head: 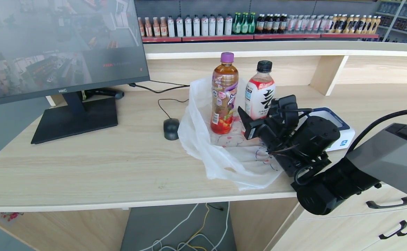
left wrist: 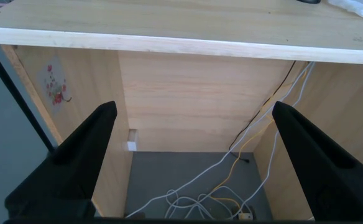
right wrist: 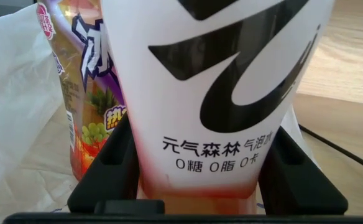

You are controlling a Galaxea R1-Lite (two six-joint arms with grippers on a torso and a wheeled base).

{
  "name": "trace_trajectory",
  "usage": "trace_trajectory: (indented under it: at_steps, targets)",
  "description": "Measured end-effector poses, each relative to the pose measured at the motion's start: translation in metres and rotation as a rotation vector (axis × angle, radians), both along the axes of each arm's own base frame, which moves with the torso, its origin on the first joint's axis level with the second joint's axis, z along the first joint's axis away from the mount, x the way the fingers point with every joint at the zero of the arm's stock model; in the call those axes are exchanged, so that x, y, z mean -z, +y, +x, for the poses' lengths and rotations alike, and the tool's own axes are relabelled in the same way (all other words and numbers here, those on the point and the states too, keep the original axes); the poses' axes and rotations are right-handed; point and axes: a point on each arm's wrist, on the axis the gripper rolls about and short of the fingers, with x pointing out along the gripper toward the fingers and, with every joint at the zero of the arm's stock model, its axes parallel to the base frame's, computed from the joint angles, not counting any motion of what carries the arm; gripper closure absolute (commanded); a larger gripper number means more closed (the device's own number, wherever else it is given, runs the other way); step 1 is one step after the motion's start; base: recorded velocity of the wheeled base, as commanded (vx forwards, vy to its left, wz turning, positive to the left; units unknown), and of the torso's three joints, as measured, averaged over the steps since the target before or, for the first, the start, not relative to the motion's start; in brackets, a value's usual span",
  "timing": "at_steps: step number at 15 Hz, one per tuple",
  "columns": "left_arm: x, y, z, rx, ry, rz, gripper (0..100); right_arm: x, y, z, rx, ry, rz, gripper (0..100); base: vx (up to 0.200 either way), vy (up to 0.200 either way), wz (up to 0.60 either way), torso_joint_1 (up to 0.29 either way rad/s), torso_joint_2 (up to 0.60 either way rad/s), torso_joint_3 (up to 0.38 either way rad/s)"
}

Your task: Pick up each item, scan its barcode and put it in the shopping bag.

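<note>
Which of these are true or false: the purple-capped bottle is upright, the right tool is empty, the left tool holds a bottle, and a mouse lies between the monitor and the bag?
1. The purple-capped bottle stands upright. True.
2. The right tool is empty. False: it is closed on the black-capped bottle.
3. The left tool holds a bottle. False: it is open and empty, below the counter edge.
4. A mouse lies between the monitor and the shopping bag. True.
</note>
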Motion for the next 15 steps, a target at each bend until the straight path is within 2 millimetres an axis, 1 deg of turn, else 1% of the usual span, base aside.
trace_trajectory:
  at_steps: [9,10,15]
  targets:
    - [0.0,0.0,0.0,0.0,0.0,0.0,0,-0.0003,-0.0007,-0.0012,-0.003,0.007,0.006,100,0.0,0.0,0.0,0.0,0.0,0.0]
    - [0.0,0.0,0.0,0.0,0.0,0.0,0,-0.0006,-0.0007,-0.0012,-0.003,0.006,0.007,0,0.0,0.0,0.0,0.0,0.0,0.0]
    - [0.0,0.0,0.0,-0.001,0.0,0.0,0,-0.0031,-0.0026,-0.0045,-0.004,0.006,0.01,0,0.0,0.0,0.0,0.0,0.0,0.0]
